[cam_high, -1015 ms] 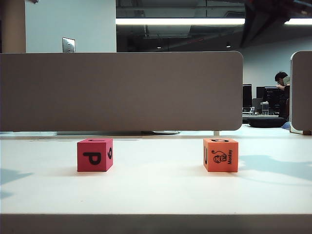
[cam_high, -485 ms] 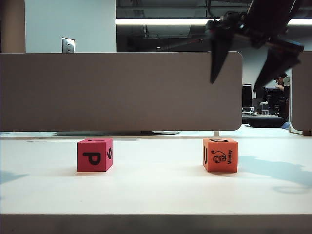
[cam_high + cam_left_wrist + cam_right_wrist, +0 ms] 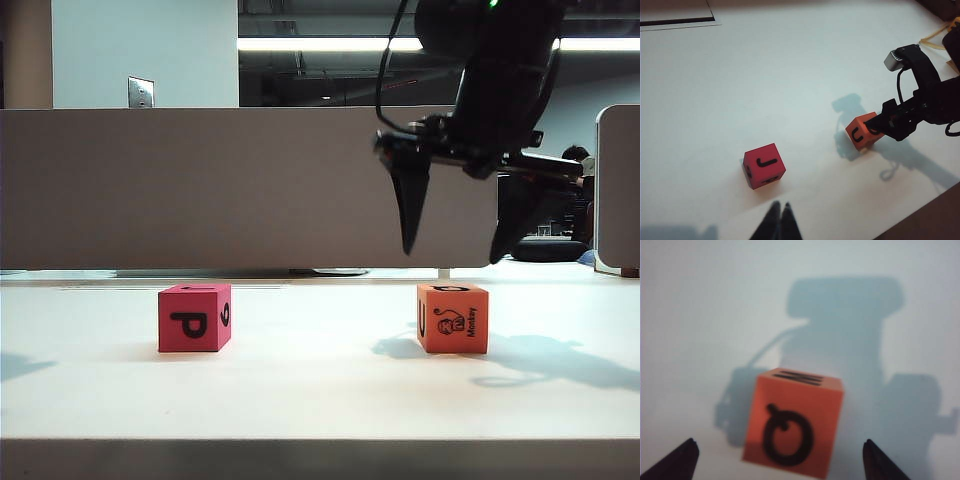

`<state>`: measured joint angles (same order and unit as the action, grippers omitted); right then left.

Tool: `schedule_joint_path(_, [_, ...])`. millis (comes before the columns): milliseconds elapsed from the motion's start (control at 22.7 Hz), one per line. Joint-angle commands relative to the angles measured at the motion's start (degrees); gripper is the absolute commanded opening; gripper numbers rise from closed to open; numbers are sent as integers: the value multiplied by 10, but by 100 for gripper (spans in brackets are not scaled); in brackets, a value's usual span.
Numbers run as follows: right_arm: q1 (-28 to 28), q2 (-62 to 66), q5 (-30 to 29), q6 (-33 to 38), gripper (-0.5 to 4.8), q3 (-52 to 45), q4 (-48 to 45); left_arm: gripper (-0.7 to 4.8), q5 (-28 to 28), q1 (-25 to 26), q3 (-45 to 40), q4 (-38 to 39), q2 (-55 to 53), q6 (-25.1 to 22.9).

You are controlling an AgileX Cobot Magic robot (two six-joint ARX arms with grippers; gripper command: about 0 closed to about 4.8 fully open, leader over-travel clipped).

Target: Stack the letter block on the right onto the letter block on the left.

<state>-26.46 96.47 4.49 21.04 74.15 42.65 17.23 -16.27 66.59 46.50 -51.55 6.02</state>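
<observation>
Right pincer (image 3: 457,255) agape above orange block (image 3: 453,318)

The right gripper (image 3: 455,255) hangs over the table (image 3: 320,400) with its jaws spread wide and pointing down. The orange block (image 3: 453,318) sits on the table below the gap between the jaws, not touched by either tip; the tips stand a little above its top face. The red block (image 3: 194,318) rests well off to the left of the jaws. A grey partition (image 3: 200,185) stands behind the jaws.
</observation>
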Motion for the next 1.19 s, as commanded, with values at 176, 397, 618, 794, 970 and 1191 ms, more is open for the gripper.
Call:
schedule_joint_path(176, [-2,15,19,3,479,4,-14,-6,0,0,5,2,2,0])
schedule_joint_path(397, [-2,24,9,13,479,4,-26,-6,10,0,5,2,3,0])
schedule_joint_path(618, [-2,36,7,15,479,4,-19,-6,7,0,5,-3,8,0])
schedule_joint_path(794, [-2,53,3,24,479,4,-11,-6,-18,0,5,-28,16,0])
schedule_joint_path(970, [-2,66,-11,30,479,3,-6,-6,-20,0,5,-31,19,0])
schedule_joint_path(1191, [-2,69,-16,30,310,3,-5,-6,-20,0,5,-34,19,0])
